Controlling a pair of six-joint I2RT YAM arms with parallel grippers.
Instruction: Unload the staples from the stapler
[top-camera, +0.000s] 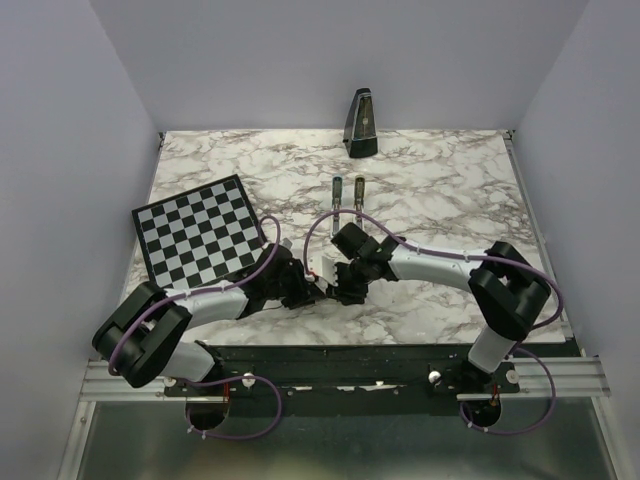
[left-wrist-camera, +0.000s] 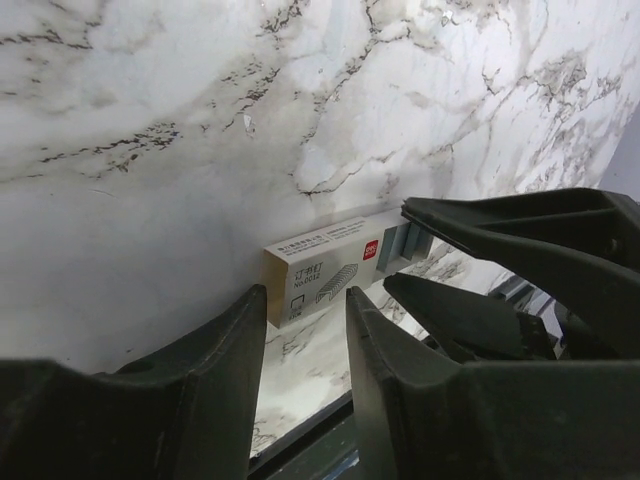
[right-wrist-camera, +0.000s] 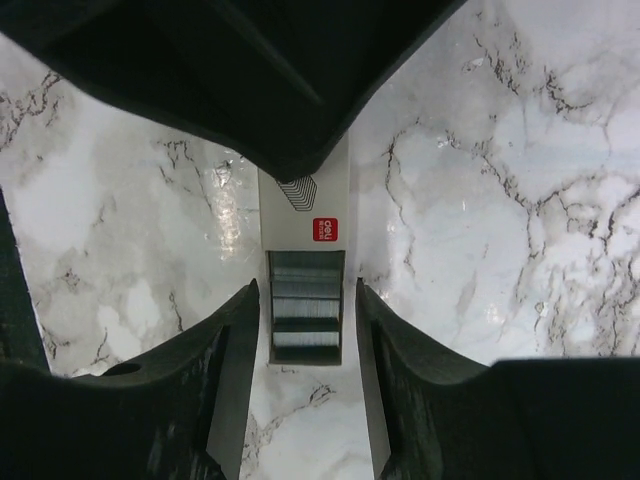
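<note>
Two narrow objects lie side by side on the marble table, beyond both grippers and touched by neither. A small white staple box (top-camera: 325, 266) lies between the grippers, its drawer pulled out and showing rows of staples (right-wrist-camera: 306, 320). My left gripper (left-wrist-camera: 305, 295) is open and empty, its tips just short of the box's (left-wrist-camera: 318, 268) closed end. My right gripper (right-wrist-camera: 306, 290) is open, its fingers on either side of the open drawer end. The two narrow objects are out of both wrist views.
A black pyramid metronome (top-camera: 361, 123) stands at the back edge. A checkered board (top-camera: 200, 228) lies at the left. The right gripper's fingers (left-wrist-camera: 510, 225) fill the right of the left wrist view. The left gripper's body (right-wrist-camera: 250, 70) covers the top of the right wrist view.
</note>
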